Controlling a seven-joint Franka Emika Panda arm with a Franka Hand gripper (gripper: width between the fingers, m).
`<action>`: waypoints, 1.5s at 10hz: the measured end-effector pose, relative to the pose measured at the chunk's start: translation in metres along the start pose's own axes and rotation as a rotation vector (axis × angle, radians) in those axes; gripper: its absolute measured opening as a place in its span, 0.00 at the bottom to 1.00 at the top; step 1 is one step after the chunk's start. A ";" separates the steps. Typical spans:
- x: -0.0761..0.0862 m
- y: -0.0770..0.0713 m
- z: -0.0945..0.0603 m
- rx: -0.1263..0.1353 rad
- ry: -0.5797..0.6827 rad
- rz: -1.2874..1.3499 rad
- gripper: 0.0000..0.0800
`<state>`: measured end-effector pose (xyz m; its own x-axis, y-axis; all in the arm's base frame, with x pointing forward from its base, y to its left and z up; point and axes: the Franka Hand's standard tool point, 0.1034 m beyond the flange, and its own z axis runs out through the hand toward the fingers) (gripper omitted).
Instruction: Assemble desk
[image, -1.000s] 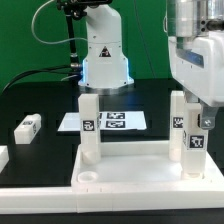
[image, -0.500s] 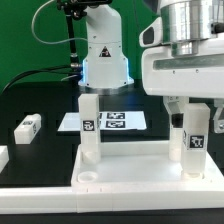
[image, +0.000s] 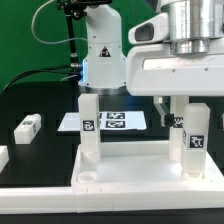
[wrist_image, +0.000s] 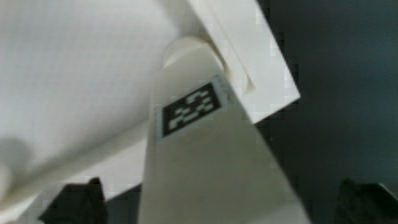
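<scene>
Your gripper (wrist_image: 222, 204) stands wide open, gripping nothing; its fingers (wrist_image: 79, 202) flank the upright leg (image: 193, 148) at the tabletop's (image: 130, 172) corner on the exterior view's right.

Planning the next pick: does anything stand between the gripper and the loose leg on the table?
Yes. The gripper straddles one upright leg, and the other upright leg, at the exterior view's left, stands roughly on the line to the loose leg.

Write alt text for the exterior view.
An open gripper straddles an upright leg post standing on the white tabletop, on the exterior view's right. A second post stands toward that view's left.
</scene>
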<state>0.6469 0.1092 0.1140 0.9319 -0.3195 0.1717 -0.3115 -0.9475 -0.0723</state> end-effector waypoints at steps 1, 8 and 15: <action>0.000 0.002 0.000 0.000 -0.011 -0.117 0.81; 0.000 0.004 0.002 -0.003 -0.012 0.114 0.36; -0.003 0.009 0.004 -0.063 -0.062 0.995 0.36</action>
<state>0.6416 0.1015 0.1090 0.2487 -0.9685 0.0095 -0.9631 -0.2484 -0.1033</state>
